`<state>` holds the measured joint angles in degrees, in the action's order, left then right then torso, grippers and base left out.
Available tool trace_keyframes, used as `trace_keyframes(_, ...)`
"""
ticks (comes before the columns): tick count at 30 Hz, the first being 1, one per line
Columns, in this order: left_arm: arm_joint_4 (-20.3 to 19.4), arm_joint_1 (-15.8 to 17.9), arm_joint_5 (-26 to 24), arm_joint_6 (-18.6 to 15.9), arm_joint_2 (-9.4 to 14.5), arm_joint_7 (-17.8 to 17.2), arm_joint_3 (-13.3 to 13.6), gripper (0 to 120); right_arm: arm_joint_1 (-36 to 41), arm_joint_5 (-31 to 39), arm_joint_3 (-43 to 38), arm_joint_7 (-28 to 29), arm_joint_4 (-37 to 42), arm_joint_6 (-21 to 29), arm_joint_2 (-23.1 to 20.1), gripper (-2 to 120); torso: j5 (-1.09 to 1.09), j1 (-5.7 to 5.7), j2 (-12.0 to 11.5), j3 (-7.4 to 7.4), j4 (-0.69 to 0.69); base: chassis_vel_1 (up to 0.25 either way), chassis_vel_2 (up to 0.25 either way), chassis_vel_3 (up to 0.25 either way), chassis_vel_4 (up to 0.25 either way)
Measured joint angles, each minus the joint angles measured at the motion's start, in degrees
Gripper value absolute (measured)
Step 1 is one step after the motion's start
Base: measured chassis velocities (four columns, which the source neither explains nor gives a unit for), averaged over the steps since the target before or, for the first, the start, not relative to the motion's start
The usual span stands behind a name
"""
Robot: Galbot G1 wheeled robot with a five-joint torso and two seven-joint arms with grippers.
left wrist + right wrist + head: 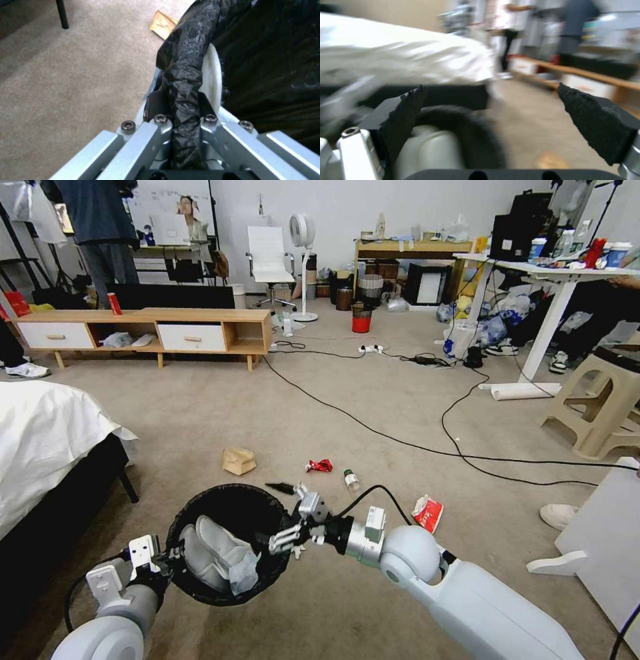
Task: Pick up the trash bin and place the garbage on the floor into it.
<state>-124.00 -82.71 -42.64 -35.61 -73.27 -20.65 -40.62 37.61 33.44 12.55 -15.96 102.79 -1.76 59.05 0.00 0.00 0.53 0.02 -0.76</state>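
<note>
The trash bin (200, 513), lined with a black bag, hangs just above the floor (373, 393) in front of me, with white tissues (220, 560) inside. My left gripper (170, 560) is shut on its near-left rim; the left wrist view shows the pads clamping the bag-covered rim (185, 100). My right gripper (280, 517) is open over the bin's right rim, with nothing between its pads (403, 117). Garbage lies on the carpet beyond the bin: a crumpled brown paper bag (239, 461), a red wrapper (319, 466), a small bottle (351, 481) and a red-and-white cup (428, 513).
A bed with a white cover (47, 440) stands close on the left. Black cables (400, 440) cross the carpet ahead. A beige stool (593, 407), a white panel (600, 533) and a shoe (557, 513) are on the right. A low wooden cabinet (147, 330) stands at the back left.
</note>
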Motion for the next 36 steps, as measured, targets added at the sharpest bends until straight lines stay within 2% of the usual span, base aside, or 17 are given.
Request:
trace_keyframes(2, -0.02, 0.05, -0.10, 0.00, 0.01, 0.00, -0.02, 3, 0.04, 0.02, -0.34, 1.41, 0.15, 0.17, 0.09, 100, 0.00, 0.00, 0.00, 0.00, 0.00, 0.000, 0.000, 0.000, 0.000)
trace_keyframes(3, -0.05, 0.48, -0.49, 0.00, -0.11, -0.08, -0.03, 3, 0.54, 0.48, -3.91, 9.66, 1.07, 2.99, 0.48, 100, 0.00, 0.00, 0.00, 0.00, 0.01, 0.000, 0.000, 0.000, 0.000)
trace_keyframes(4, -0.05, 0.48, -0.49, 0.00, -0.11, -0.08, -0.03, 3, 0.54, 0.48, -3.91, 9.66, 1.07, 2.99, 0.48, 100, 0.00, 0.00, 0.00, 0.00, 0.01, 0.000, 0.000, 0.000, 0.000)
trace_keyframes(5, -0.05, 0.68, -0.51, 0.00, -0.23, -0.12, 0.03, 3, 1.27, 0.61, -6.55, 14.25, 1.73, 5.40, 0.33, 100, 0.01, 0.00, 0.00, 0.00, 0.00, 0.000, 0.000, 0.000, 0.000)
trace_keyframes(7, 0.04, 0.72, -0.52, 0.00, -0.29, -0.13, 0.05, 3, 2.36, 1.27, -8.79, 19.06, 2.44, 7.94, -0.18, 100, 0.00, 0.00, 0.00, 0.00, -0.01, 0.000, 0.000, 0.000, 0.000)
trace_keyframes(14, 0.12, 0.77, -0.48, 0.00, -0.40, -0.17, 0.07, 3, 5.73, 1.21, -11.08, 26.07, 2.80, 10.44, -0.67, 100, 0.01, 0.00, 0.00, 0.00, 0.00, 0.000, 0.000, 0.000, 0.000)
trace_keyframes(36, -0.49, 0.55, -0.12, -0.32, -0.65, 0.06, 0.23, 3, 8.38, 0.00, -12.16, 27.84, 2.72, 11.03, -0.18, 100, 0.00, 0.00, 0.00, 0.00, 0.00, 0.012, 0.008, 0.009, 0.009)
